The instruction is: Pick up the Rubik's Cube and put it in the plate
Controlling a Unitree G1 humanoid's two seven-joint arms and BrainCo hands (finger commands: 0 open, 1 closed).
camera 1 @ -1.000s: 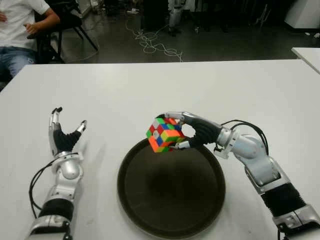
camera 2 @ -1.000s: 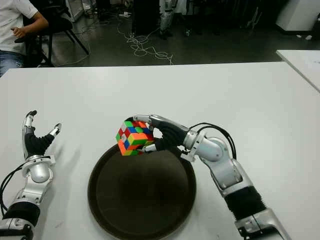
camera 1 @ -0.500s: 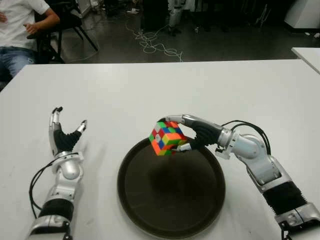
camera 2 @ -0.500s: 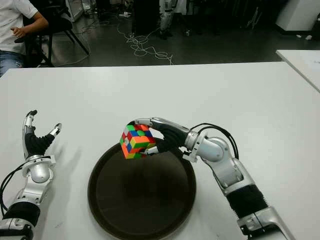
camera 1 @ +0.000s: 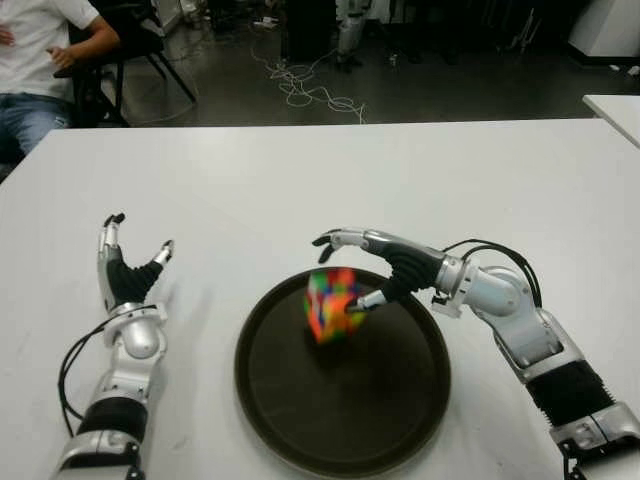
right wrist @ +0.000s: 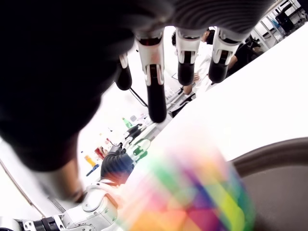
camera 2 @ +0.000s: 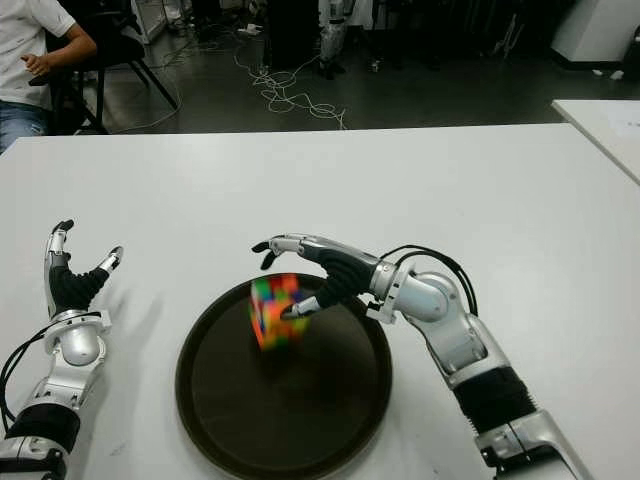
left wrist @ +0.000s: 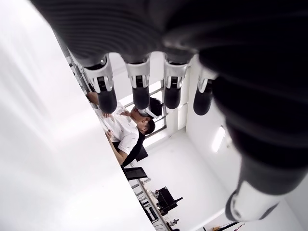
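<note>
Left eye view shows the right hand (camera 1: 368,268) poised over the 12 o'clock rim of the dark plate (camera 1: 290,420), its fingers (camera 1: 340,239) spread wide and holding nothing. Just beneath them the Rubik's Cube (camera 1: 334,304) appears as a motion-blurred smear of colour over the plate's far half; whether it touches the plate cannot be told. At 9 o'clock from the plate, the left hand (camera 1: 127,265) shows against the white table (camera 1: 300,180), fingers loosely splayed and empty.

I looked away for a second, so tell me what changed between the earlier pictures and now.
The right hand has opened and let go of the cube, which has dropped from the fingers and shows blurred over the plate; whether it has landed, I cannot tell. The fingers are now spread above it. The plate, the table and the open left hand, left of the plate, stayed put.
</note>
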